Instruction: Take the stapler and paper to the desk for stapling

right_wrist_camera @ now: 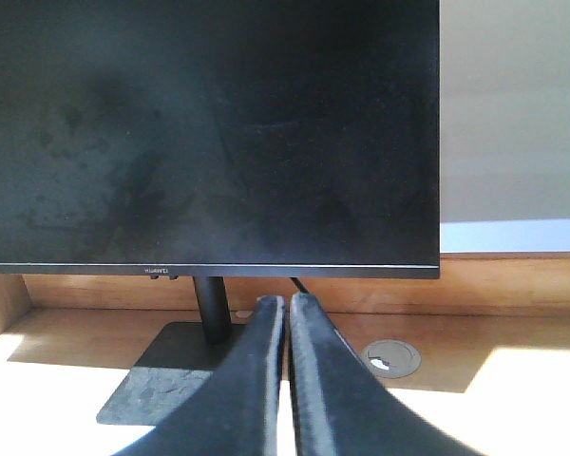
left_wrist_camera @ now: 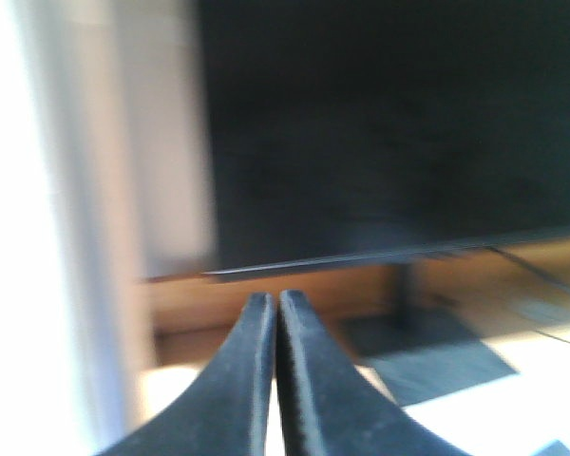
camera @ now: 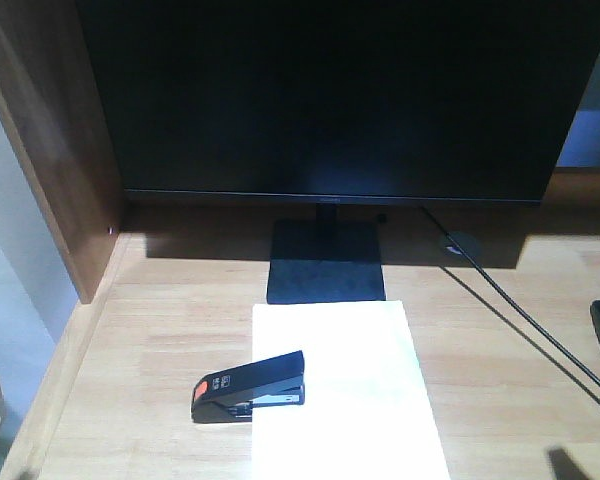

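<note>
Light wooden tabletop [camera: 160, 330] fills the front view, with a dark wooden side panel [camera: 50, 150] on its left and a large black monitor [camera: 330, 90] at the back on a flat black base [camera: 327, 262]. A cable [camera: 520, 320] runs across the wood toward the right edge, past a round cable port [camera: 462, 244].

You see the white paper [camera: 360, 400] lying flat on the tabletop just in front of the monitor base. The black stapler [camera: 250, 387], orange patch at its left end, sits across the paper's left edge, its right end on the sheet and its left end over bare wood. The sheet edge appears to lie in or beside the stapler's mouth; you cannot tell which.

Neither arm touches either item. The left gripper [left_wrist_camera: 274, 313], in its blurred wrist view, shows its jaws pressed together holding nothing. The right gripper [right_wrist_camera: 287, 313] likewise has its jaws together and empty, facing the monitor.

Judging from this, both items are already on the tabletop, so the fetching looks done. Whether a staple has been pressed cannot be seen.
</note>
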`<state>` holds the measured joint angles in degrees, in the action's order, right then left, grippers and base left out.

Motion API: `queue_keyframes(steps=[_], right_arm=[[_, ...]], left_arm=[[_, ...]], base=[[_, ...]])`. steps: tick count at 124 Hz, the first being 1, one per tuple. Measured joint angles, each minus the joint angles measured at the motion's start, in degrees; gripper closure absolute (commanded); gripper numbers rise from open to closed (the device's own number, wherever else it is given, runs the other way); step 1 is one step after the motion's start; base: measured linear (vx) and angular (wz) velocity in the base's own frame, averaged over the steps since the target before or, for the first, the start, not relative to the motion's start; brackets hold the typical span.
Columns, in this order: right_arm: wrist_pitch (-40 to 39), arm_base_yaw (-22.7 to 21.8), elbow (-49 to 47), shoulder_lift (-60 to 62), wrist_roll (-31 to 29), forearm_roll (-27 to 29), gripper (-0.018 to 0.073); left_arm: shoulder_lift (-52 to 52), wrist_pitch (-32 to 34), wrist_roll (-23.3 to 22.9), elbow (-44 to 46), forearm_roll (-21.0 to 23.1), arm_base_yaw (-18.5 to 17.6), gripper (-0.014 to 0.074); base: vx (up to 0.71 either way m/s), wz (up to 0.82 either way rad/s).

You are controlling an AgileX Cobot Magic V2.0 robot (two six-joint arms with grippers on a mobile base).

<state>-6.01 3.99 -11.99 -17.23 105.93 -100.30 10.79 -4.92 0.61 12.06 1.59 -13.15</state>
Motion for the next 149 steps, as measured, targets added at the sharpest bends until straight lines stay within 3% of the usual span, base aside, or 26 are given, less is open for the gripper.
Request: queue_keyframes(steps=[29, 49, 149], right_arm=[[0.0, 0.0, 0.0, 0.0, 0.0, 0.0, 0.0561], [0.0, 0.0, 0.1, 0.0, 0.0, 0.0, 0.0561], [-0.2, 0.0, 0.1, 0.0, 0.0, 0.0, 0.0561]], left_arm=[[-10.0, 0.0, -0.6, -7.5, 0.1, 7.9, 0.0603], [-11.5, 0.2, -0.6, -12.7, 0.4, 11.0, 0.0603], [-11.5, -0.1, -0.6, -13.5, 0.5, 11.4, 0.0603]], base=[[0.0, 0.0], [0.0, 0.0], [0.0, 0.0]])
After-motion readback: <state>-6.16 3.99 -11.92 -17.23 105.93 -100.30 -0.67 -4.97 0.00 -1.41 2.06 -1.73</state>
